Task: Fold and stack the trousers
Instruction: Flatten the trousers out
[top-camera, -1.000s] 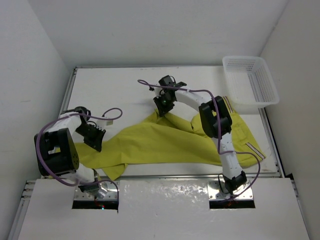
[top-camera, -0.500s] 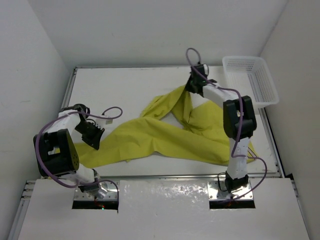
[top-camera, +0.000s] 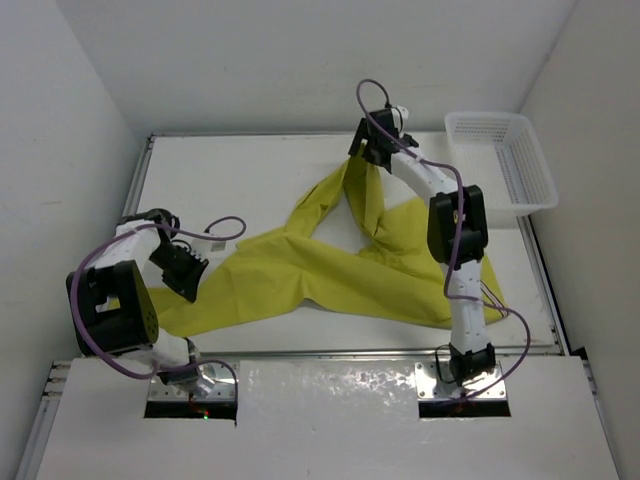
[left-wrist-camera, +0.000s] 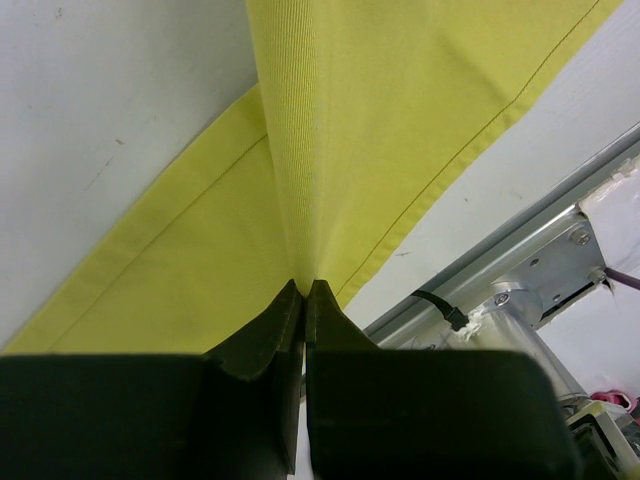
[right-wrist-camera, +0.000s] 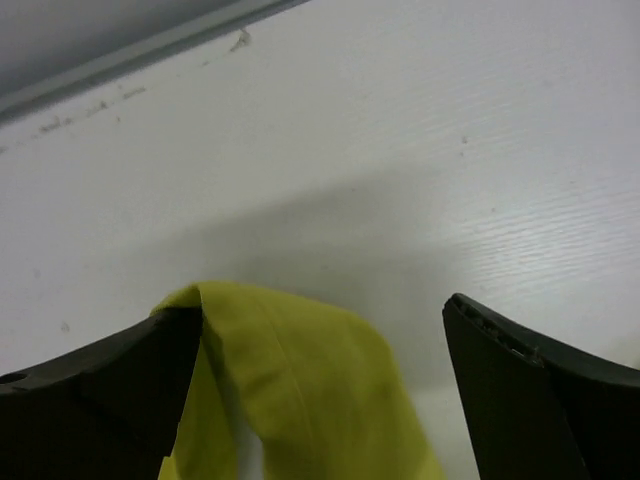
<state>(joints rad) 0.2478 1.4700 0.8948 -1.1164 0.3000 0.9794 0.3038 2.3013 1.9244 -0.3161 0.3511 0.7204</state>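
My right pincer (right-wrist-camera: 322, 308) dragged the trousers (top-camera: 330, 270) far back and now gapes, apparently released; my left pincer (left-wrist-camera: 303, 290) grips cloth, spreading them for folding.

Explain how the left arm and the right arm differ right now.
The left arm has its jaws shut on a fold of the trousers. The right arm has its jaws wide open, with cloth unpinched between them. The left arm is tucked back by the near left edge of the table, while the right arm stretches to the far side. Both are at the same yellow trousers.
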